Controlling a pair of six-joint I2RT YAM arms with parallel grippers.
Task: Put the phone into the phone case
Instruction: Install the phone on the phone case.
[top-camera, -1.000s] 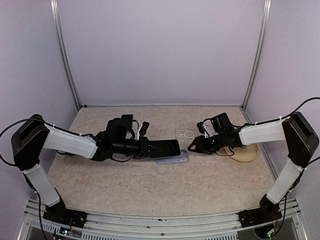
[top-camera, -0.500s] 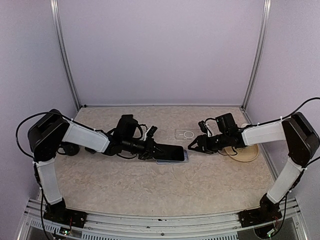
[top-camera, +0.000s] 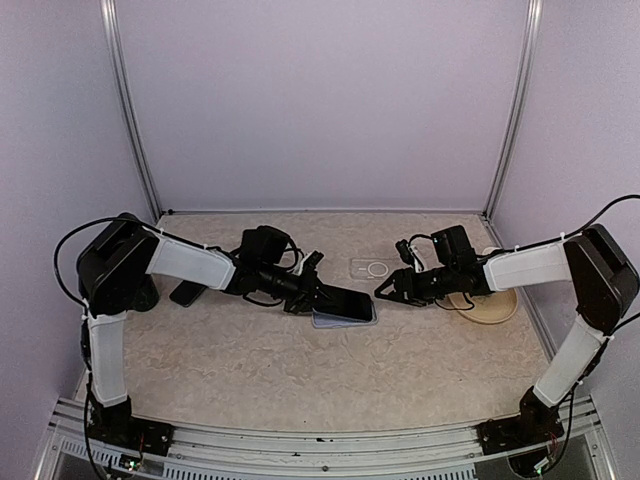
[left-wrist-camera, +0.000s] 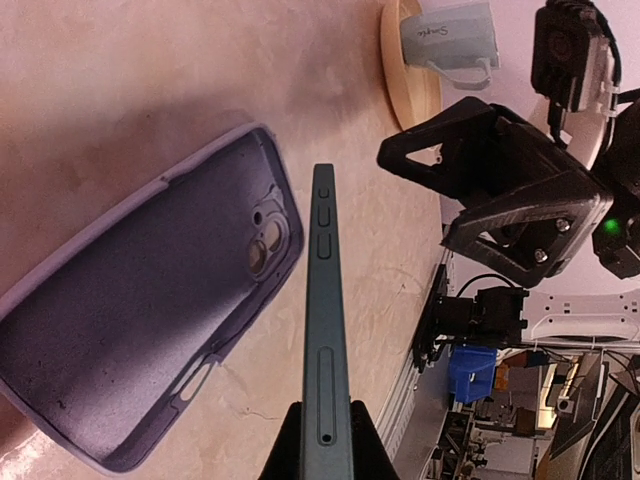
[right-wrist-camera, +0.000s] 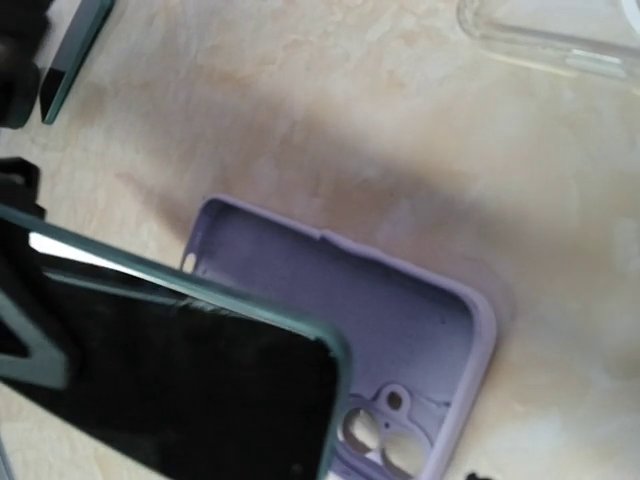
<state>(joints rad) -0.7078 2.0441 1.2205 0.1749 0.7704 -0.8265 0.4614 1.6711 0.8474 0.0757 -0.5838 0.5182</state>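
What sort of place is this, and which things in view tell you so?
Probably a robotics lab test cell: lilac panel walls on aluminium posts enclose a beige marbled tabletop, with two white-and-black robot arms bolted at its near edge. Cluttered equipment shows beyond.

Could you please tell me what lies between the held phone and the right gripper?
Nothing: in the left wrist view, only bare table separates the phone from the right gripper.

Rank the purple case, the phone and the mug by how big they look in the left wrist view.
1. purple case, lying open-side up.
2. phone, edge-on, so only a long thin strip.
3. mug, though it is farther off and cut by the frame, so this is unsure.
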